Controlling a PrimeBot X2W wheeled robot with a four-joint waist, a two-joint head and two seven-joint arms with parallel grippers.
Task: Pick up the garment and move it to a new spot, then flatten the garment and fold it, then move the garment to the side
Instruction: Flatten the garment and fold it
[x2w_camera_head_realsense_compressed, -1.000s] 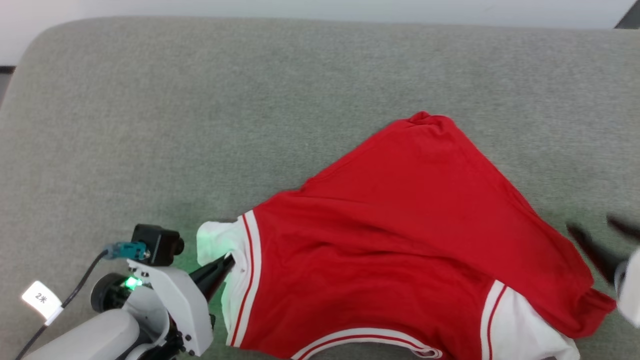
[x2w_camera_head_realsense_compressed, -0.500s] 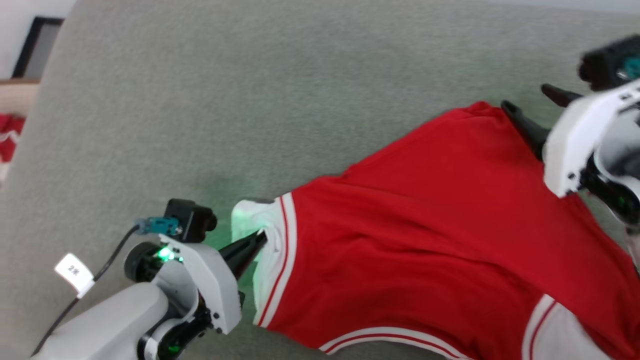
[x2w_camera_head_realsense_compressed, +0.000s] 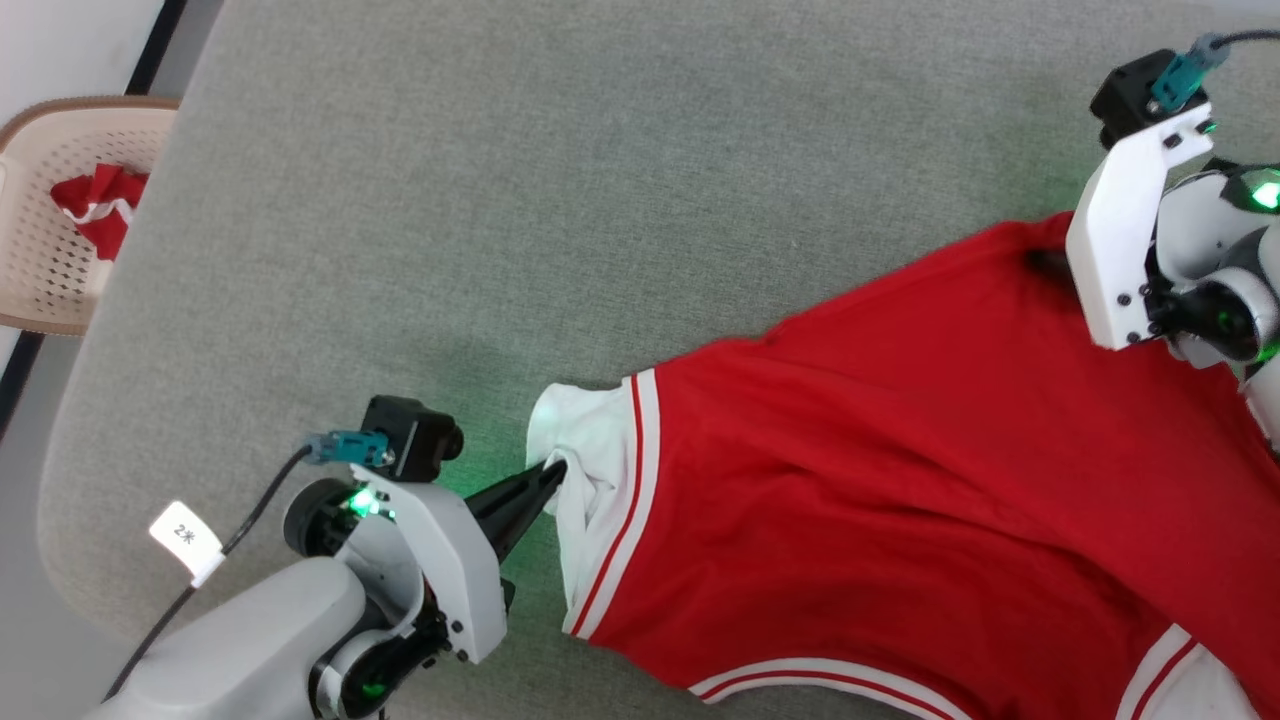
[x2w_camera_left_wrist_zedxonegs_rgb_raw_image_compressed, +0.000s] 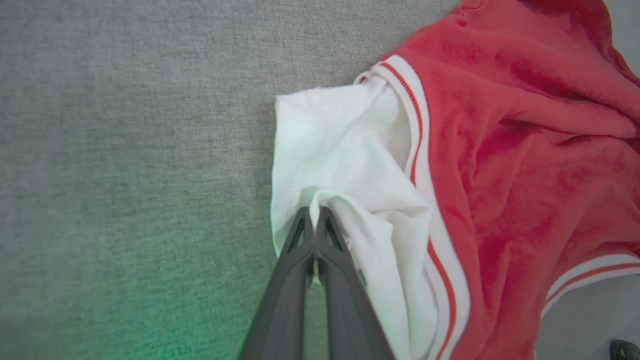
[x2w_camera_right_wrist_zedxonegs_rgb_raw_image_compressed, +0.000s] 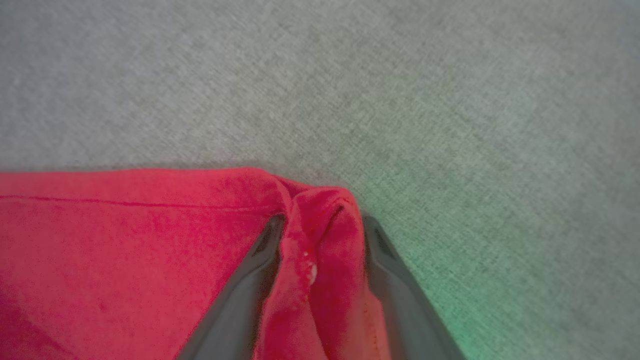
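Basketball shirt (x2w_camera_head_realsense_compressed: 900, 480) lying red side up across the near right of the grey tabletop (x2w_camera_head_realsense_compressed: 500, 200), not yet folded; flattening step in hand, by judgement. Left end effector (x2w_camera_left_wrist_zedxonegs_rgb_raw_image_compressed: 314, 212) pressed together on a fold of the white sleeve (x2w_camera_left_wrist_zedxonegs_rgb_raw_image_compressed: 345, 165); right end effector (x2w_camera_right_wrist_zedxonegs_rgb_raw_image_compressed: 322, 225) astride a bunched red hem corner (x2w_camera_right_wrist_zedxonegs_rgb_raw_image_compressed: 315, 200), cloth filling the gap, clamped or not impossible to tell. Next, likely: confirm right grip, then draw both holds apart, gently, to pull wrinkles out.
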